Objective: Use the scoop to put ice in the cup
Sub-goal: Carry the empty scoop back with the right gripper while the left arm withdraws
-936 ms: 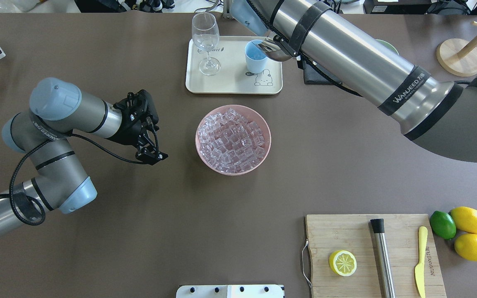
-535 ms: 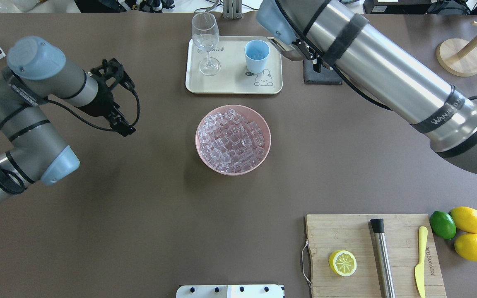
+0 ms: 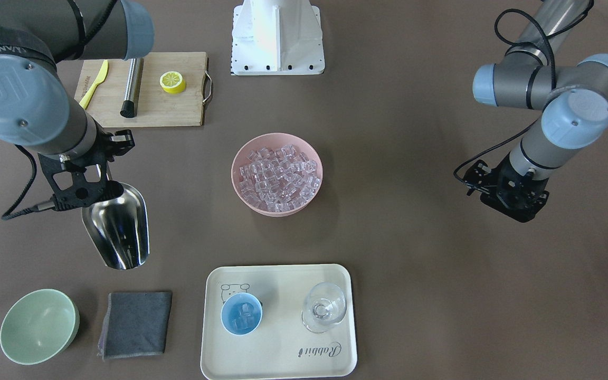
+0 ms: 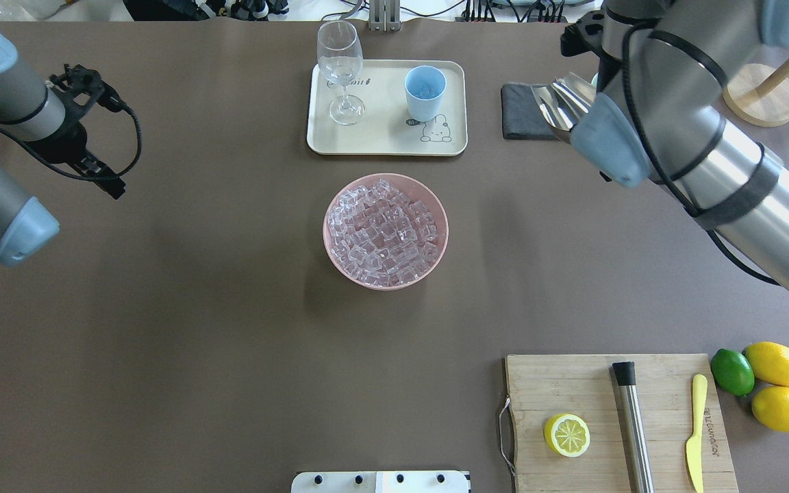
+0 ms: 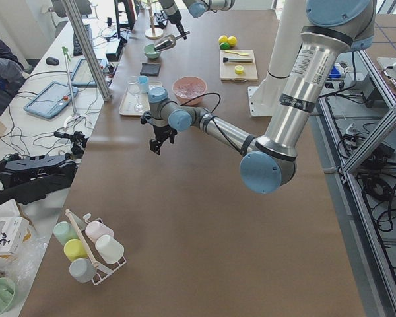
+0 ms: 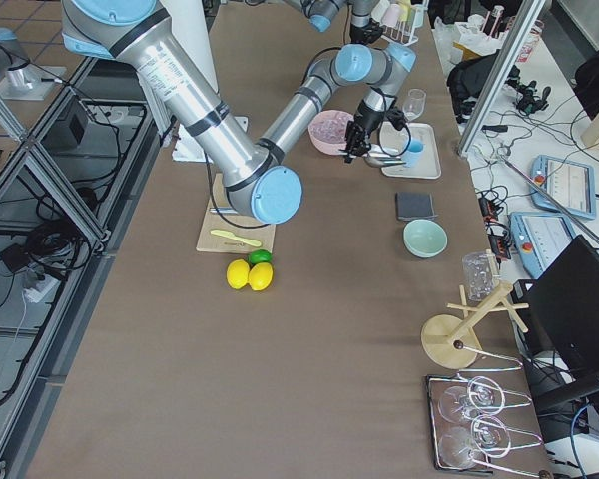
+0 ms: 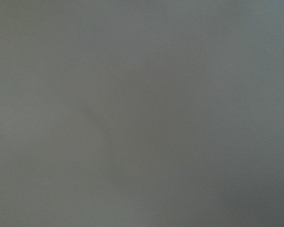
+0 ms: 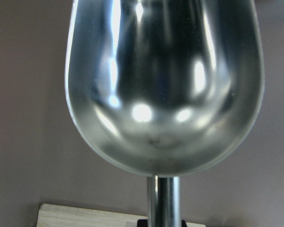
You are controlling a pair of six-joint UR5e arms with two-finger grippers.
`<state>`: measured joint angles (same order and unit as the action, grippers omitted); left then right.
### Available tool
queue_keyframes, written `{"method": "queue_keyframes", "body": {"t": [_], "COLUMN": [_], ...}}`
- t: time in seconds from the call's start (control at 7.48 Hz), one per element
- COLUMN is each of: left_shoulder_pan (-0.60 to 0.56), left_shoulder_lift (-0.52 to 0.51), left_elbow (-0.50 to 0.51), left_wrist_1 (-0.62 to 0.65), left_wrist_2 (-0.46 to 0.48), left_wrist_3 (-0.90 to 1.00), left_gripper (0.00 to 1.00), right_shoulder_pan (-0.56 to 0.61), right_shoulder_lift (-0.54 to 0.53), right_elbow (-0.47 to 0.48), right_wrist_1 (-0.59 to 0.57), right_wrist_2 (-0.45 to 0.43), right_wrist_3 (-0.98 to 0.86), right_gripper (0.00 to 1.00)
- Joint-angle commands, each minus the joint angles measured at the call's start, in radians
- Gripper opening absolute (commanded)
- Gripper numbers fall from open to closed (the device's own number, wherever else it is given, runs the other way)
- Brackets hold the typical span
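My right gripper (image 3: 93, 182) is shut on the thin handle of the steel scoop (image 3: 118, 227). It holds the scoop above the table, near the grey cloth (image 4: 528, 103) and to the right of the tray. The scoop bowl (image 8: 165, 85) is empty in the right wrist view. The light-blue cup (image 3: 241, 314) stands on the cream tray (image 3: 277, 353) and has a few ice cubes in it. It also shows in the overhead view (image 4: 425, 92). Many ice cubes (image 4: 384, 233) fill the pink bowl (image 4: 435, 263) mid-table. My left gripper (image 4: 103, 181) hangs empty at the far left, its fingers apart.
A wine glass (image 4: 340, 68) stands on the tray beside the cup. A pale green bowl (image 3: 37, 326) sits beside the cloth. A cutting board (image 4: 617, 421) carries a half lemon, a steel cylinder and a yellow knife. Lemons and a lime (image 4: 732, 370) lie beside it.
The right arm has swung the scoop away from over the cup, to the right past the tray. The left arm has drawn back toward the table's left edge.
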<state>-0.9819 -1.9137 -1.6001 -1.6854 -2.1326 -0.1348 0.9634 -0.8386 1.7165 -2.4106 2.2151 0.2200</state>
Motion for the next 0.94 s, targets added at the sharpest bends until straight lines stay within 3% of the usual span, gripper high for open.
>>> {"method": "queue_keyframes", "body": {"t": [0.0, 0.13, 0.4, 0.53, 0.8], "left_shoulder_pan": [-0.186, -0.272, -0.406, -0.491, -0.521], "left_shoulder_lift": [0.080, 0.132, 0.201, 0.237, 0.249], "left_elbow": [0.044, 0.052, 0.028, 0.020, 0.002], "left_wrist_1": [0.120, 0.186, 0.199, 0.199, 0.199], "left_wrist_2": [-0.218, -0.319, -0.323, -0.325, -0.319], "left_wrist_3": [-0.005, 0.003, 0.004, 0.006, 0.006], "left_gripper": [0.97, 0.97, 0.97, 0.97, 0.97], "right_shoulder_pan": [-0.020, -0.035, -0.073, -0.089, -0.097], "right_shoulder_lift": [-0.280, -0.387, -0.514, -0.517, -0.519], "right_elbow": [0.213, 0.236, 0.223, 0.194, 0.111], "right_wrist_1": [0.182, 0.315, 0.508, 0.539, 0.670], "right_wrist_2": [0.001, 0.000, 0.005, 0.003, -0.002], "right_wrist_3": [0.207, 0.257, 0.326, 0.363, 0.438], "right_gripper": [0.00, 0.00, 0.00, 0.00, 0.00]}}
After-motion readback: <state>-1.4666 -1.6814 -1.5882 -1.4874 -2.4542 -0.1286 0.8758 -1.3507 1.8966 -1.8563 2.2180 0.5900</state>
